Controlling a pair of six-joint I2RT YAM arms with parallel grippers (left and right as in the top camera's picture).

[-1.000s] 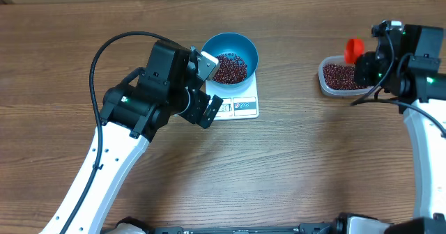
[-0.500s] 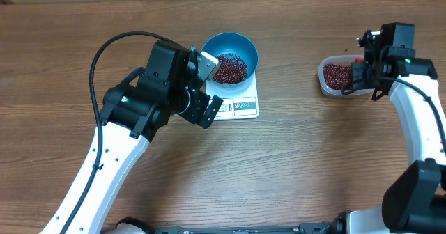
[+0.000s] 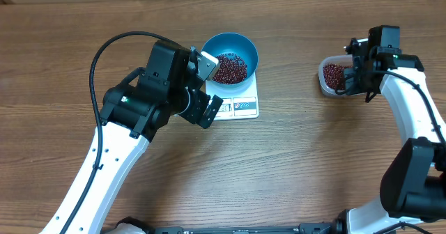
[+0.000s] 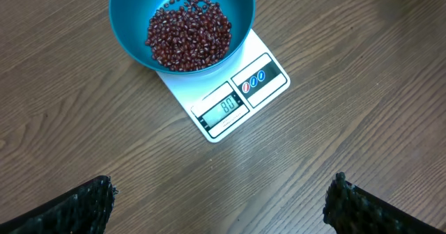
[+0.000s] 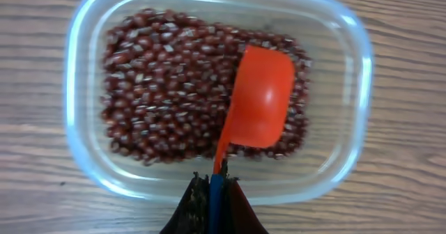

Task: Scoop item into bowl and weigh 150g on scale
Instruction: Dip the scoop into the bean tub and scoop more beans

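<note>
Right gripper [image 5: 211,196]: clamped tight on the handle of a red scoop [image 5: 261,98], whose cup hangs just above the beans [image 5: 160,88] inside a clear tub [image 5: 357,67]. Left gripper [image 4: 221,196]: jaws wide, empty, above the wooden table [image 4: 362,122], near the scale [image 4: 268,77]. A blue bowl [image 4: 129,18] with more beans stands on the scale, nothing blocking it.

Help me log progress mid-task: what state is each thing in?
Round bright-blue bowl: on the scale, partly filled with red-brown beans.
Flat white kitchen scale: on, display lit.
Clear plastic tub: uncovered, holding beans.
Orange-red plastic scoop: bare of beans, over the tub.
Left hand: open, empty.
Right hand: shut on the scoop's handle.
</note>
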